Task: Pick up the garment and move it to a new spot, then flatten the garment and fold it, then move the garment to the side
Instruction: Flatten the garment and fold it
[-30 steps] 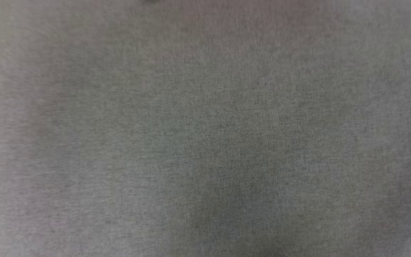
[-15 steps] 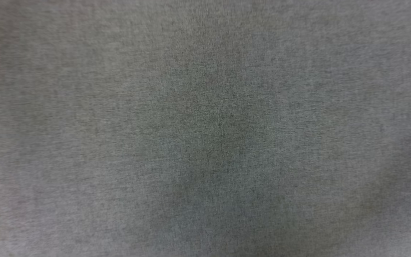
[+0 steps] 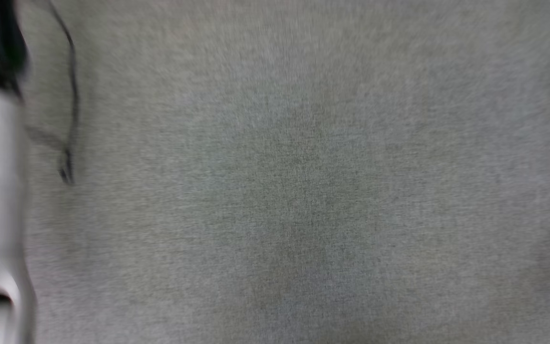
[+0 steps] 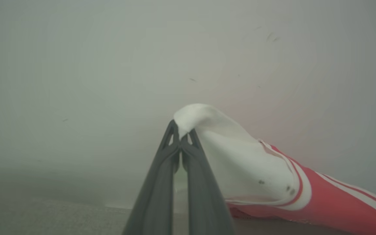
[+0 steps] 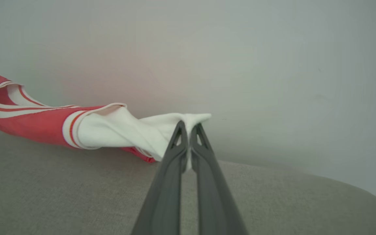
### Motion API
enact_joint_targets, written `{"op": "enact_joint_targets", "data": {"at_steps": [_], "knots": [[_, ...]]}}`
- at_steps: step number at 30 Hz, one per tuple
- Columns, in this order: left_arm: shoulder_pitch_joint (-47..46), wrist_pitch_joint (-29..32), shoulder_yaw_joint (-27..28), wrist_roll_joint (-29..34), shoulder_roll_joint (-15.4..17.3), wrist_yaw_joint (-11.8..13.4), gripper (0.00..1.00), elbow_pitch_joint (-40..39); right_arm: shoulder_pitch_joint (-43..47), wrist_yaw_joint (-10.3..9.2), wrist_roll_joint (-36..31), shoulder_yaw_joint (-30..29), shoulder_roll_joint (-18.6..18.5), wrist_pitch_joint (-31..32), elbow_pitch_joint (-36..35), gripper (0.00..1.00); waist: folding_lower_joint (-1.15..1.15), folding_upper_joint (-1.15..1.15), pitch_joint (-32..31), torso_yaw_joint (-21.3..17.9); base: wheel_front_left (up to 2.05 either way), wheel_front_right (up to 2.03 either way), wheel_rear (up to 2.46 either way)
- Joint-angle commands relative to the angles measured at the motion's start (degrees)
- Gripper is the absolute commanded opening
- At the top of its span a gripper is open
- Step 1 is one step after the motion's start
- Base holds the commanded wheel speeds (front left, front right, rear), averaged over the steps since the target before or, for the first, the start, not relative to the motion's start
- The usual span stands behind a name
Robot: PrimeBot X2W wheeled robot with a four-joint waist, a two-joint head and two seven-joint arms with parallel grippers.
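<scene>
Grey woven surface (image 5: 60, 195), far edge by the pale wall (image 5: 240, 49): left gripper (image 4: 182, 137) is clamped tight on a white sleeve end of the garment (image 4: 321, 202). Its red body runs along that edge. The right gripper (image 5: 188, 128) is likewise clamped on a white sleeve end.

A pale wall (image 5: 273, 65) closes the way ahead of the left pincer (image 4: 181, 130) and the right pincer (image 5: 188, 125). Below the right one the grey fabric surface (image 5: 60, 195) lies bare; the garment (image 5: 38, 127) bars its left.
</scene>
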Motion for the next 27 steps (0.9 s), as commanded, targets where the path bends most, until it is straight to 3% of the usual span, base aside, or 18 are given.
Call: {"op": "enact_joint_targets", "data": {"at_steps": [1,7,14,22,27], "knots": [[4.16,-0.34,0.58,-0.31,-0.37,-0.06,0.00,-1.20,3.42,-0.04,0.91,-0.35,-0.84,-0.49,-0.93,0.00,0.00,0.00,-4.93,1.18,0.00,0.00,0.00],[25.63,-0.61,4.13,-1.62,-2.11,1.11,0.00,-10.13,20.59,-0.04,2.38,-2.16,-0.83,0.72,-6.02,0.00,0.00,0.00,-12.90,1.71,0.00,0.00,0.00],[46.20,0.45,4.11,-2.32,-2.92,2.81,0.00,-18.69,39.06,-0.04,2.57,-7.82,0.98,4.16,-11.34,0.00,0.00,0.00,-20.35,2.39,0.00,0.00,0.00],[64.08,5.77,2.97,-3.20,-2.48,6.03,0.00,-25.53,59.46,-0.04,1.19,-16.08,6.88,8.94,-16.35,0.00,0.00,0.00,-27.12,2.67,0.00,0.00,0.00],[72.82,8.35,2.14,-3.16,-2.45,8.26,0.00,-25.34,69.99,-0.04,-1.37,-20.65,11.06,11.68,-18.16,0.00,0.00,0.00,-30.58,2.50,0.00,0.00,0.00]]}}
